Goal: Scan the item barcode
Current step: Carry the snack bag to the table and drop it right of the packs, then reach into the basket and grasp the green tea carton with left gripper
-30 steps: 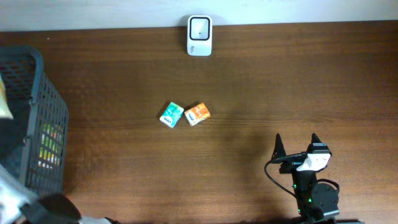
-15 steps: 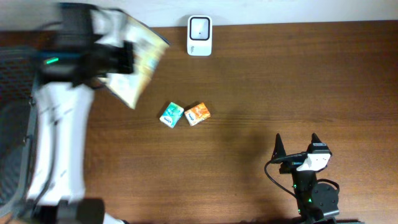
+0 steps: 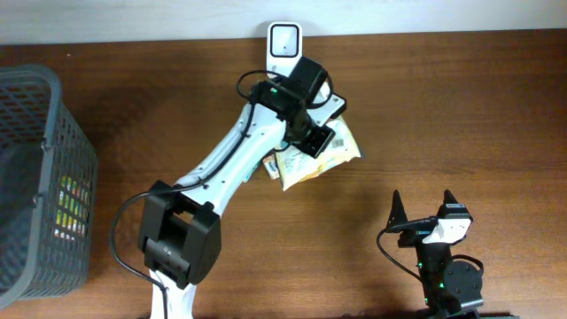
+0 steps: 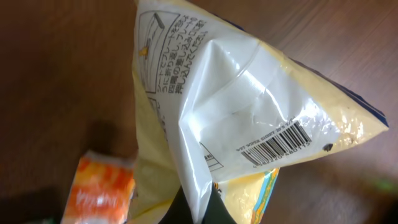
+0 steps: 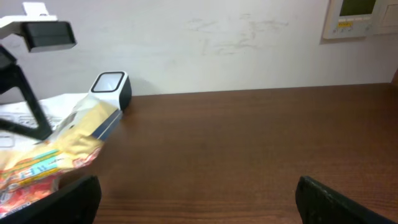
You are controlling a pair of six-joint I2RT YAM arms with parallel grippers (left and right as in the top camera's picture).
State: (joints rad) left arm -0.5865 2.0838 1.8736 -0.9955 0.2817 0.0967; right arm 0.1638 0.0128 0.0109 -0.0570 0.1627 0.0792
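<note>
The left pincer (image 3: 312,140) is clamping tight on a fold of the yellow and white crinkled foil snack bag (image 3: 321,152). It is holding the bag over the back middle of the brown wooden bench (image 3: 461,106), just in front of the small white barcode scanner (image 3: 284,40) standing at the back edge. Whether the bag's lower corner is touching the bench, I cannot tell.

In the left wrist view the black printed barcode (image 4: 280,144) is showing on the bag's white back panel, facing the wrist. The bag is probably being held by a fold so that it can be let go onto the bench.

The white left arm (image 3: 230,164) is reaching diagonally from its base near the front left of the bench, stretched long, with the wrist bending over the bag. A small orange packet (image 4: 99,190) is peeking out beneath the bag.

The right pincer (image 3: 423,208) is sitting near the front right corner with its jaws spread wide, gripping nothing, well apart from the bag. A dark grey plastic mesh basket (image 3: 44,177) is standing at the left edge.
</note>
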